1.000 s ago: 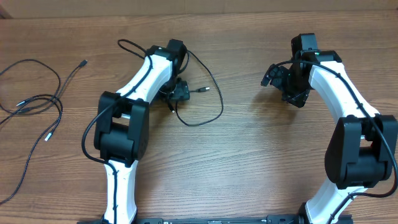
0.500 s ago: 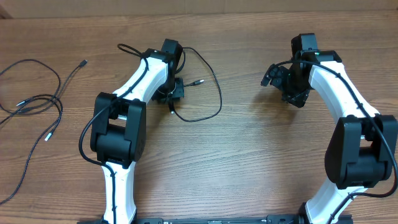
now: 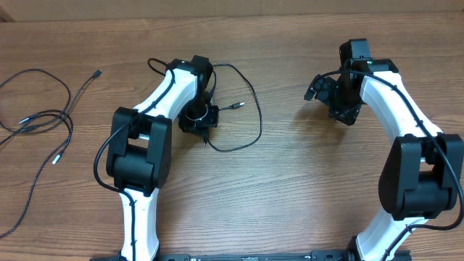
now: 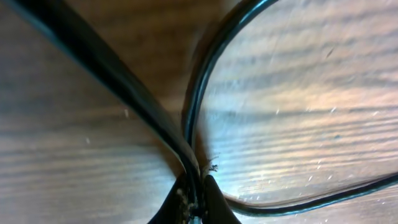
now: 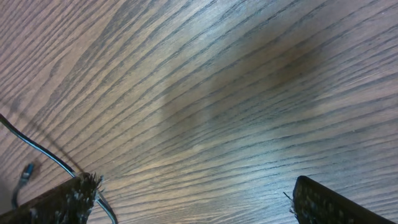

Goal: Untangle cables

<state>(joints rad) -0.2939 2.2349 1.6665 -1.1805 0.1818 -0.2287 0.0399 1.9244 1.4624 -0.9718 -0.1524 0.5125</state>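
Near centre of brown wooden table: left gripper, spread a second ago, now pinching thin black looped cord; loop shifted slightly. Likely ready for pulling clear. Right gripper spread, empty. Other thin black cords far left, well apart.

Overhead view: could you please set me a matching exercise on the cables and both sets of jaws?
Things:
1 left jaws
2 right jaws
3 looped cable
4 cable bundle

States or places:
A open, holding nothing
B lying at the left edge of the table
C shut on a cable
D in a wide loop, mid-table

Pairs: 1-C; 2-A; 3-D; 4-B
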